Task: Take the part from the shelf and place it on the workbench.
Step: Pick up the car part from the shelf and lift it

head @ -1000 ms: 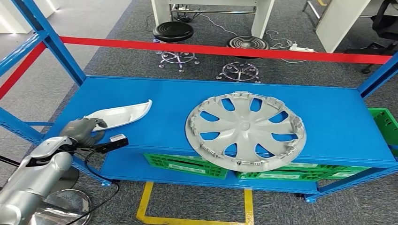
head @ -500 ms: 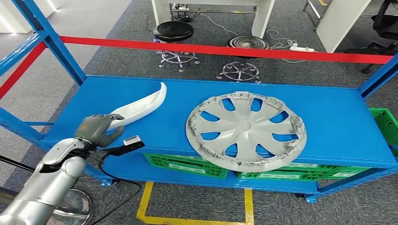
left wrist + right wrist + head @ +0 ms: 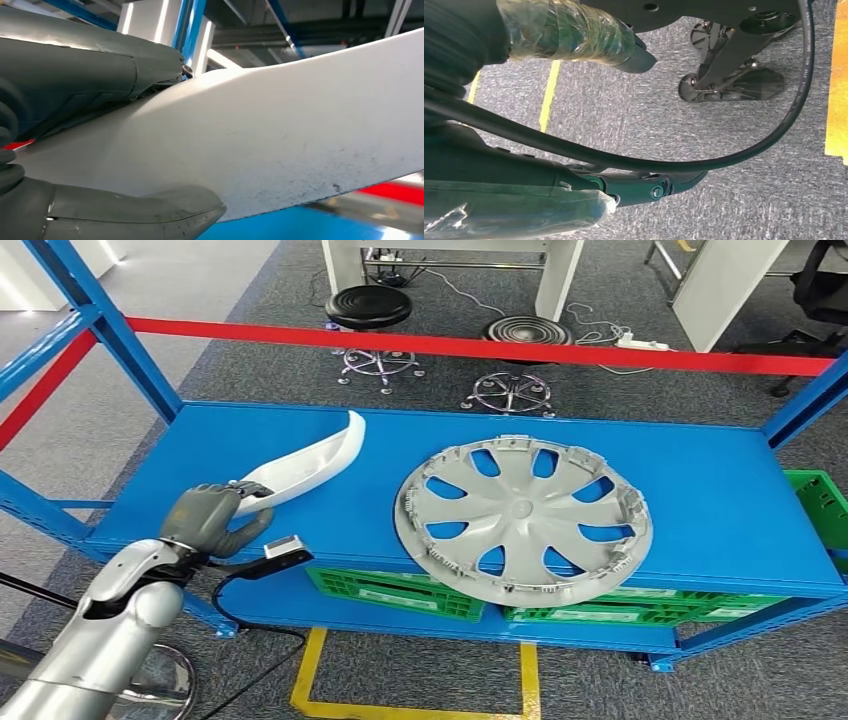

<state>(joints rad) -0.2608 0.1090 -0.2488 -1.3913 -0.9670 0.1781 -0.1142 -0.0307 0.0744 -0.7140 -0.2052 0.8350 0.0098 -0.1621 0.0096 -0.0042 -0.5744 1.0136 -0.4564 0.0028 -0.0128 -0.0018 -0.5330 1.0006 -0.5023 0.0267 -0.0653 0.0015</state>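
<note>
The part is a long, curved white plastic piece (image 3: 305, 462). My left hand (image 3: 210, 515) grips its near end at the front left of the blue shelf (image 3: 720, 490). The piece slants up and away from the hand, its far tip raised off the shelf surface. In the left wrist view the white piece (image 3: 280, 140) lies between the grey thumb and the fingers (image 3: 75, 70). My right hand (image 3: 514, 195) hangs over the grey carpet with its fingers apart and nothing in them.
A large grey wheel cover (image 3: 523, 517) lies on the shelf to the right of the part, overhanging the front edge. Green crates (image 3: 400, 592) sit on the level below. A red rail (image 3: 480, 345) crosses behind the shelf, with black stools (image 3: 369, 308) beyond it.
My left hand has closed on the white piece and moved slightly right. The piece has tipped up from lying flat, its far tip now raised.
</note>
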